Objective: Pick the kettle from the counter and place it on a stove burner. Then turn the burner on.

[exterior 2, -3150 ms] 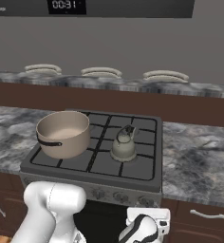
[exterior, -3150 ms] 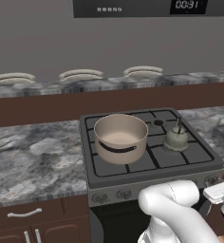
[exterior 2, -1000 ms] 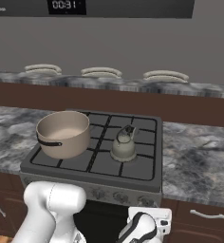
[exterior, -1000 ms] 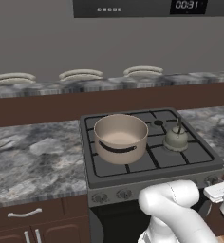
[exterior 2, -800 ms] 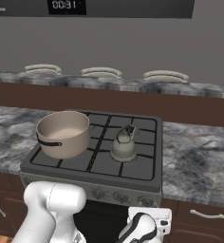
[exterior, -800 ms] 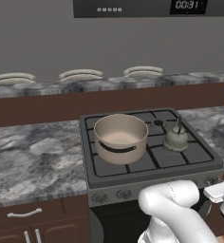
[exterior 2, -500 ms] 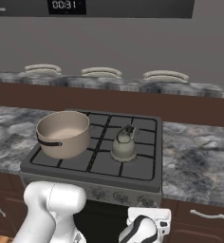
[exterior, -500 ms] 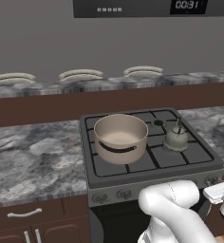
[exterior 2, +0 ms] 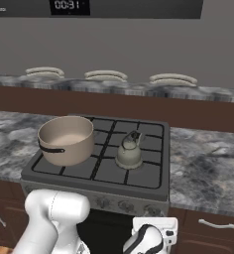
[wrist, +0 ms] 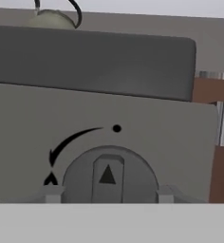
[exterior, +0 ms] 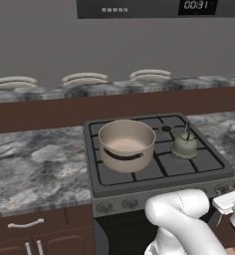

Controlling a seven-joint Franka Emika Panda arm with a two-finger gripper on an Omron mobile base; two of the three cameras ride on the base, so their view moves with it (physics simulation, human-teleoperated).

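The small grey-green kettle (exterior: 184,145) (exterior 2: 129,154) stands upright on the front right stove burner, whose grate (exterior: 203,160) shows around its base; the burner cap is hidden under it. In the hand view the kettle's lid and dark handle (wrist: 50,19) peek over the cooktop's front edge. My gripper (wrist: 108,193) is low in front of the stove's control panel, open, with one fingertip (wrist: 52,193) on each side of a round grey knob (wrist: 107,175). The knob's pointer stands straight up, near a black dot. The marbled counter (exterior: 35,164) (exterior 2: 208,154) flanks the stove.
A large tan pot (exterior: 126,144) (exterior 2: 66,139) sits on the stove's left burners. Stool backs show behind the raised back ledge. A range hood with a clock (exterior: 195,5) hangs above. Wooden cabinets (exterior: 30,226) with silver handles sit beside the oven front.
The hand has crept a little at the control panel; kettle, pot and knob pointer are unchanged.
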